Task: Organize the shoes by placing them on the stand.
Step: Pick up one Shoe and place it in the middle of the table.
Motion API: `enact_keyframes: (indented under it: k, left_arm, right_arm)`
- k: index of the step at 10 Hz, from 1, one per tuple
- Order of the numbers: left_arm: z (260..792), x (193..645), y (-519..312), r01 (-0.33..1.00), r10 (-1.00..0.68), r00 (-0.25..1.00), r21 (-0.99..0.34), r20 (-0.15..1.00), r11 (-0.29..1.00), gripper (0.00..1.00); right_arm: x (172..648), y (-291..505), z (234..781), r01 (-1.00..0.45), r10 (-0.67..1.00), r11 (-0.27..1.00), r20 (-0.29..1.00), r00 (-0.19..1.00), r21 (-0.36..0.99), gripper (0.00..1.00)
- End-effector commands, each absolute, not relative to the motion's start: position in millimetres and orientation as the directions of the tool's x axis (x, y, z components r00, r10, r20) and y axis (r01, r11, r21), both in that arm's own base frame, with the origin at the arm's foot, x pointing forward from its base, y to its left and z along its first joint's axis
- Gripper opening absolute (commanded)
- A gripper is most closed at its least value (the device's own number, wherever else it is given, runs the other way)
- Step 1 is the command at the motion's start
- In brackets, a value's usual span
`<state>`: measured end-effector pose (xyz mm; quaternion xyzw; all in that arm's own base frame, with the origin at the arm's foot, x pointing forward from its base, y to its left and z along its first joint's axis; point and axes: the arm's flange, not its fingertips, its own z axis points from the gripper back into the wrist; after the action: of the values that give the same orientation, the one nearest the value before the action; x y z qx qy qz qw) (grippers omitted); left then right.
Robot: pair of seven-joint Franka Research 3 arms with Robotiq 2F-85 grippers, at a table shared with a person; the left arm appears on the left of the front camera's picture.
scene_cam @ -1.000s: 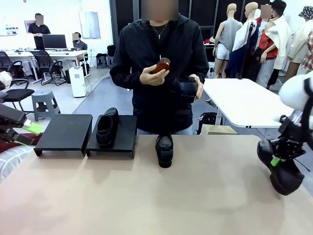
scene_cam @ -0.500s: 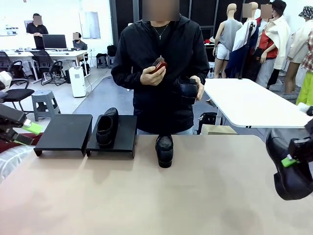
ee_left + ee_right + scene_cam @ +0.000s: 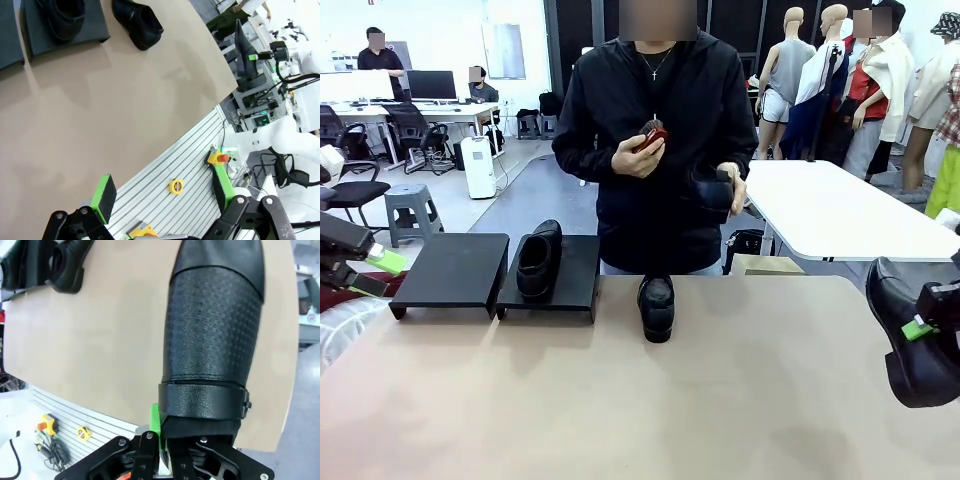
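My right gripper (image 3: 922,324) at the table's right edge is shut on the heel of a shiny black shoe (image 3: 910,368), held above the table with its toe up. The right wrist view shows the textured upper (image 3: 214,335) rising from the gripper (image 3: 165,436). Another shoe (image 3: 538,260) lies on the right platform of the black stand (image 3: 575,285); the left platform (image 3: 450,268) is bare. One more shoe (image 3: 656,305) stands on the table beside the stand. The person holds a shoe (image 3: 710,190) in one hand. My left gripper (image 3: 360,272) hangs open at the far left (image 3: 162,192).
The person stands at the far edge, holding a small reddish-brown object (image 3: 651,134) in the other hand. A white table (image 3: 830,210) stands behind at the right. In the left wrist view, the slatted base (image 3: 200,165) with a yellow tape measure (image 3: 175,186) lies off the table's near edge.
My right gripper has swung the shoe outward to the right and slightly up, turning it a little. The person has shifted a little to the right. The left arm stays still.
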<state>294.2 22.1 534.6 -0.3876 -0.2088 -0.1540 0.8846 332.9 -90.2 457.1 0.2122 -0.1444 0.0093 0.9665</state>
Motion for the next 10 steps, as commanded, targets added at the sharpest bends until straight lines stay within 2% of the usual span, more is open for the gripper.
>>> enact_keyframes:
  k: [1, 3, 5, 6, 8, 10]
  left_arm:
    - [534, 295, 23, 0.458, -0.116, 0.854, -0.627, 0.507, 0.630, 1.00]
    - [534, 295, 23, 0.458, -0.116, 0.854, -0.627, 0.507, 0.630, 1.00]
    - [534, 295, 23, 0.458, -0.116, 0.854, -0.627, 0.507, 0.630, 1.00]
    - [534, 295, 23, 0.458, -0.116, 0.854, -0.627, 0.507, 0.630, 1.00]
    - [534, 295, 23, 0.458, -0.116, 0.854, -0.627, 0.507, 0.630, 1.00]
    - [534, 295, 23, 0.458, -0.116, 0.854, -0.627, 0.507, 0.630, 1.00]
  right_arm:
    - [342, -78, 475, -0.094, -0.044, 0.914, 0.327, 0.944, 0.394, 0.00]
    - [362, -35, 503, -0.159, -0.007, 0.912, 0.402, 0.916, 0.378, 0.00]
    - [374, -9, 505, -0.212, 0.050, 0.910, 0.413, 0.909, 0.357, 0.00]
    - [362, -42, 510, -0.145, -0.036, 0.908, 0.417, 0.908, 0.393, 0.00]
    - [329, -101, 501, -0.088, -0.082, 0.907, 0.378, 0.922, 0.411, 0.00]
    - [306, -144, 476, 0.077, -0.231, 0.892, 0.303, 0.925, 0.445, 0.00]
